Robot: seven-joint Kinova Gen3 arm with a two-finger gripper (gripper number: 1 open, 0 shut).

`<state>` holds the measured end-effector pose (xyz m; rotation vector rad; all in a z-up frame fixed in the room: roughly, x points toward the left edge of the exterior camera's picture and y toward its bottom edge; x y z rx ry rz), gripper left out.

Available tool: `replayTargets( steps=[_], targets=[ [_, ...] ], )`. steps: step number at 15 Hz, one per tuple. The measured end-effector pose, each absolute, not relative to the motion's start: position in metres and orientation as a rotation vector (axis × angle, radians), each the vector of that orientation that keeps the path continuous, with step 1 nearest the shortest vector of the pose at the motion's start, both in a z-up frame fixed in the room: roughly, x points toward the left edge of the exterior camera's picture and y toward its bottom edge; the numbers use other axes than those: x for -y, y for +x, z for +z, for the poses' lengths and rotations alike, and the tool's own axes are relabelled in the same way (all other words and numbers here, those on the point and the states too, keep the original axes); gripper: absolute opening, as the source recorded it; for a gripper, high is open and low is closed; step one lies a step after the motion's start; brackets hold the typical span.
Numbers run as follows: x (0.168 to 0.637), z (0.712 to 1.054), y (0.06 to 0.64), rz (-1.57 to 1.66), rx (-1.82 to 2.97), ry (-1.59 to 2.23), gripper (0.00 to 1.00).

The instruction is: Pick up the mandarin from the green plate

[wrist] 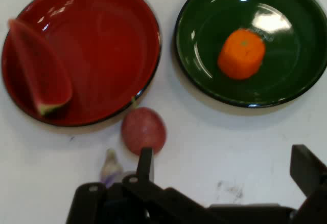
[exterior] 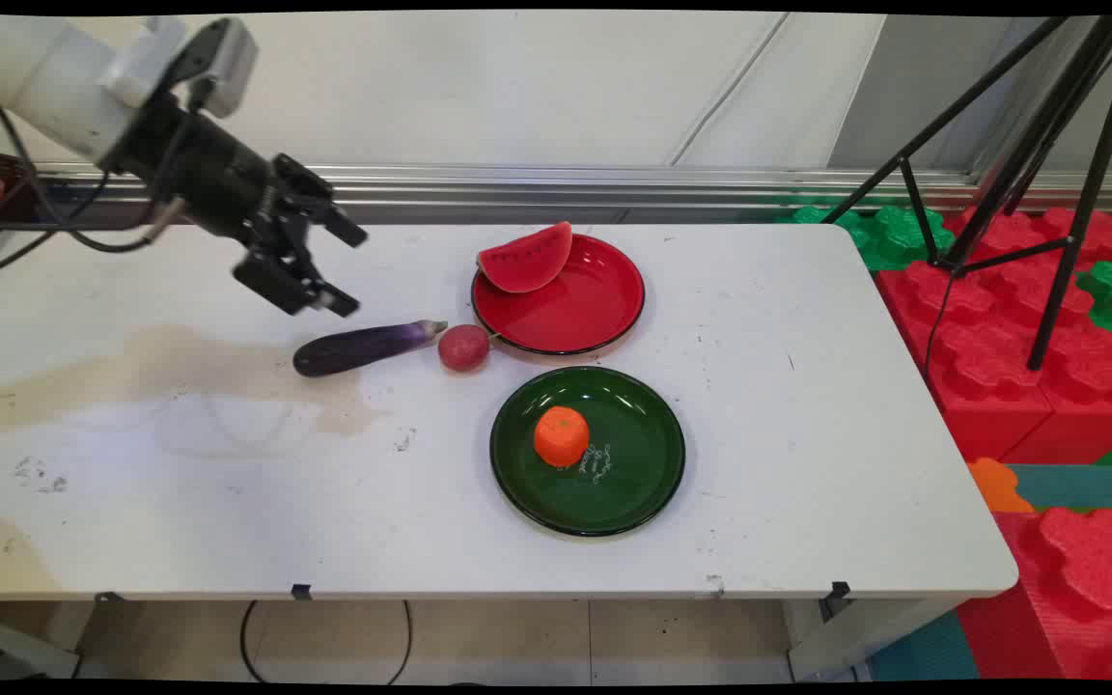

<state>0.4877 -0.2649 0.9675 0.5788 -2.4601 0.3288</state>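
Your green plate [exterior: 614, 502] sits nearest the camera on the counter [exterior: 807, 434], with an orange fruit [exterior: 561, 435] inside it, left of centre. Behind that, a purple eggplant [exterior: 363, 347] lies on the counter, its stem end just beside a small red fruit [exterior: 463, 347]. That red fruit sits just beside the rim of the red plate [exterior: 580, 309]. A watermelon slice [exterior: 525, 259] rests on the red plate's far-left rim. Your gripper [exterior: 348, 270] hangs above the counter, just over the eggplant's left part, holding nothing. Jaws are apart. In the hand view the eggplant's stem tip [wrist: 111, 166] shows beside one finger [wrist: 145, 163].
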Motion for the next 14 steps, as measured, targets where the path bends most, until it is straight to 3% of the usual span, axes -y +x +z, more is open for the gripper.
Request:
replayTargets(
  steps=[14],
  targets=[
    [0.296, 0.909, 0.357, 0.229, 2.512, 0.475, 1.00]
  ],
)
